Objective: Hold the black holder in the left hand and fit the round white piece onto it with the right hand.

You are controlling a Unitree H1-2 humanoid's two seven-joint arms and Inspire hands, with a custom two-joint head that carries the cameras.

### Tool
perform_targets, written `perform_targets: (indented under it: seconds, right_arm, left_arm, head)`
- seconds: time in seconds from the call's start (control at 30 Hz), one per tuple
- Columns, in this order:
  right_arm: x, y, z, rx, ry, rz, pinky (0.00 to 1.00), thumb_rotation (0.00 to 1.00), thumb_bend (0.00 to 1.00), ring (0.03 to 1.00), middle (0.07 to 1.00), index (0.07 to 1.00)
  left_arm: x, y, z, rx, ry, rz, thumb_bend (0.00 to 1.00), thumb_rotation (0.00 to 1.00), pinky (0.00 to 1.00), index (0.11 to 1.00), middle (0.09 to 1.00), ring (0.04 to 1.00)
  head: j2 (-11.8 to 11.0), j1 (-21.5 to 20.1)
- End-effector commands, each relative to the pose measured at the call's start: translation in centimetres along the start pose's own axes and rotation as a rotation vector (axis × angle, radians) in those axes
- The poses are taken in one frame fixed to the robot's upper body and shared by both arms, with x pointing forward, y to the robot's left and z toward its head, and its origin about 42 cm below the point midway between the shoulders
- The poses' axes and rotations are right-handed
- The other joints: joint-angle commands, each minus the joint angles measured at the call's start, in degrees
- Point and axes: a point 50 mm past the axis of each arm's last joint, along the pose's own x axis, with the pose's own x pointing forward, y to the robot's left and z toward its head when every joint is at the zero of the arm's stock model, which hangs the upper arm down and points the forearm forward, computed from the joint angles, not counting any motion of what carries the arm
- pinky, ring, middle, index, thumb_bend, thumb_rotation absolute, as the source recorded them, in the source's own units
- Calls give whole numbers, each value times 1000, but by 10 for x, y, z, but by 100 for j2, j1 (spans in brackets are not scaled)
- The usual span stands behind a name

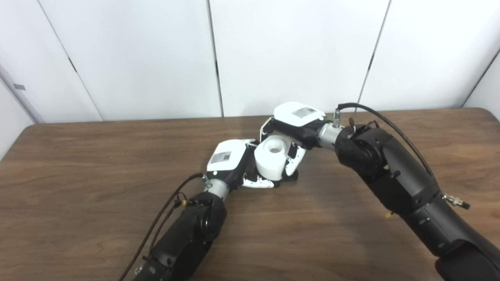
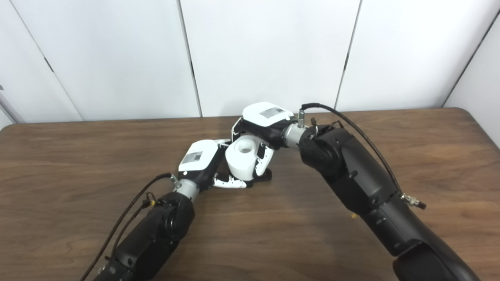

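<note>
The round white piece [image 1: 270, 157], a cylinder with a hole in its top, stands upright at the table's middle. My right hand [image 1: 293, 134] comes over it from the right, fingers wrapped around its far and right sides. Only a dark sliver of the black holder [image 1: 290, 178] shows beneath the piece; most of it is hidden. My left hand [image 1: 236, 164] sits against the piece's left side, its fingers curled low around the base where the holder lies. Whether the piece is seated on the holder is hidden by the hands.
The brown wooden table [image 1: 97, 164] stretches wide on both sides of the hands. White wall panels stand behind its far edge. A black cable [image 1: 386, 123] loops off the right wrist, another trails from the left forearm [image 1: 183, 230].
</note>
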Motion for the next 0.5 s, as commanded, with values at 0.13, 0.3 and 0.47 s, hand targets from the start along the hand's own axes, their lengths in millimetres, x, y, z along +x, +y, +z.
perform_targets:
  seconds: [0.13,0.3,0.47]
  right_arm:
    - [-1,-27,4,-53,-42,-39,746,136,522,788,745,482]
    - [-1,-26,4,-61,-44,-44,742,136,522,785,741,482]
    - [-1,-32,3,-69,-40,-78,726,135,522,780,738,482]
  left_arm:
    - [-37,-57,-48,18,192,-285,522,79,773,483,854,884]
    - [-38,-58,-48,7,191,-290,522,78,788,482,856,891]
    - [-38,-58,-48,-1,184,-281,523,77,780,481,850,885]
  head:
    - [5,5]
    - [-9,3]
    - [-9,-16]
